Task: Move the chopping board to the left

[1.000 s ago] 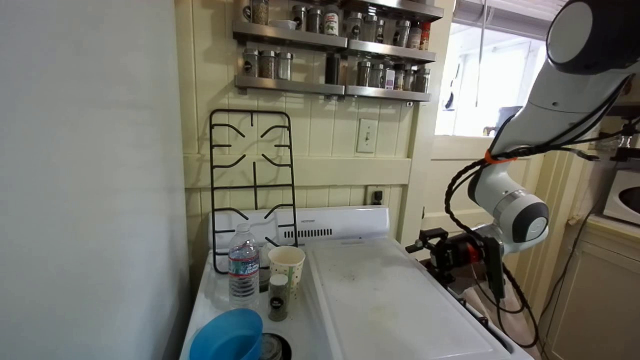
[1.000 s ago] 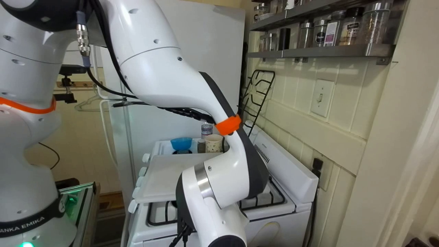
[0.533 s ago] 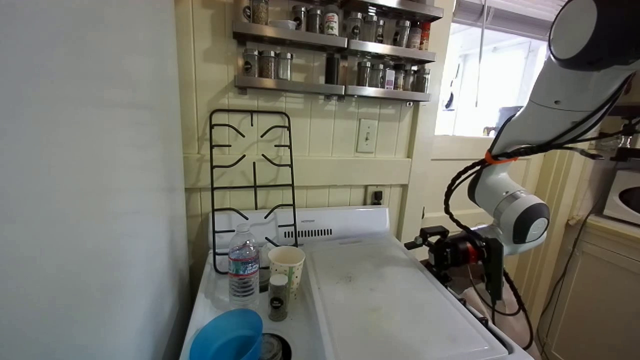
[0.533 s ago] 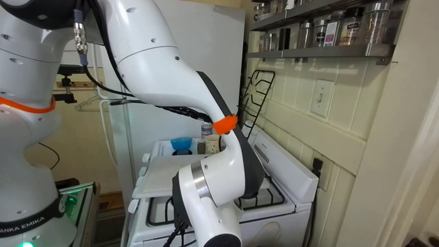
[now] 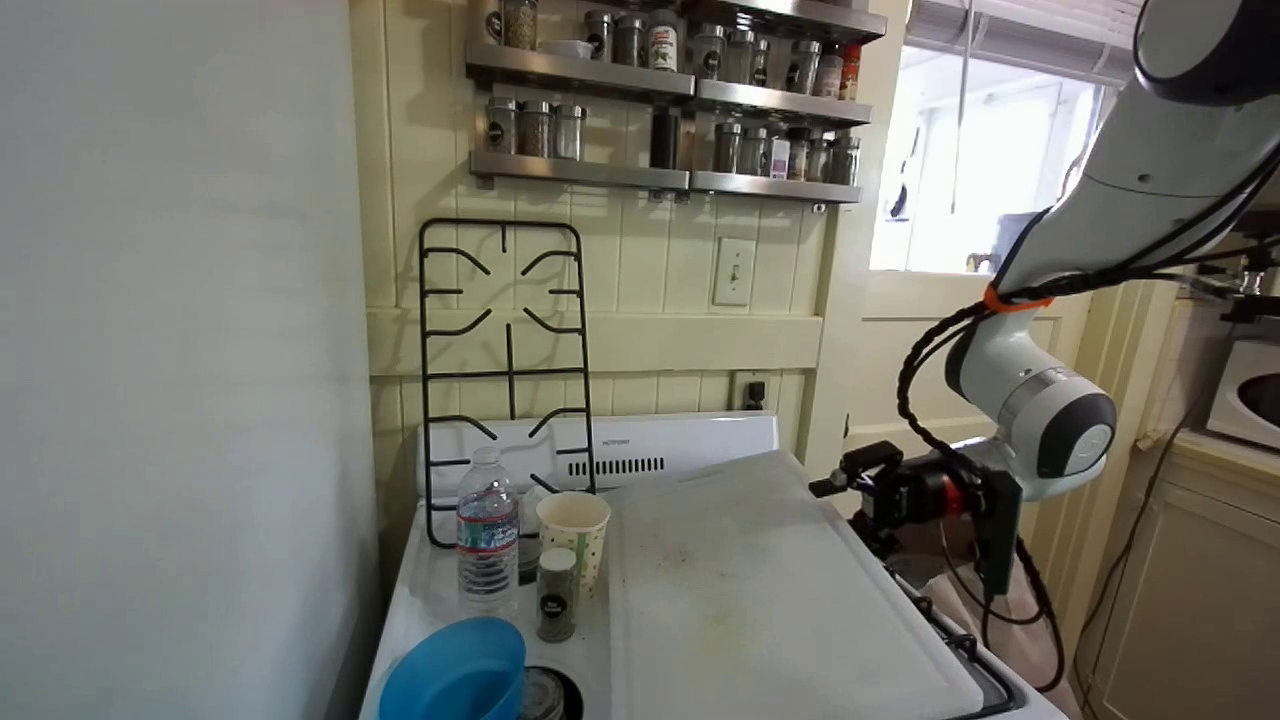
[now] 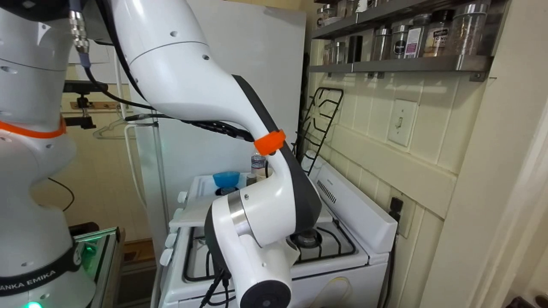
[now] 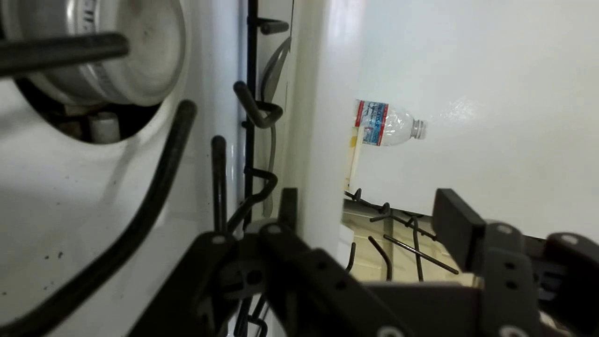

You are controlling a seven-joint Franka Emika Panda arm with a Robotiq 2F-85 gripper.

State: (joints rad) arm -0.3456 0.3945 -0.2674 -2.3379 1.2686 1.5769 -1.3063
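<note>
Black, spread wide at the gripper (image 7: 369, 213), seems to straddle the chopping board (image 5: 750, 600) without clamping; has nudged it nearer, just beside the cup (image 5: 574, 540), likely advancing the leftward move

In an exterior view the camera looks slightly down along the stove (image 5: 590, 630) and faces the yellowish wall (image 5: 650, 345) with the metal shelves (image 5: 580, 172); in an exterior view it looks from close to the robot arm (image 6: 184, 77), across the stove, toward a tall white panel (image 6: 269, 85). The wrist view is the nearest one, looking past the gripper (image 7: 369, 210) low over the stove grate (image 7: 160, 187), and it is turned sideways, so that the upright water bottle (image 7: 393, 124) appears lying. Both exterior views share the stove and the metal shelves, while the water bottle is visible in all three.
</note>
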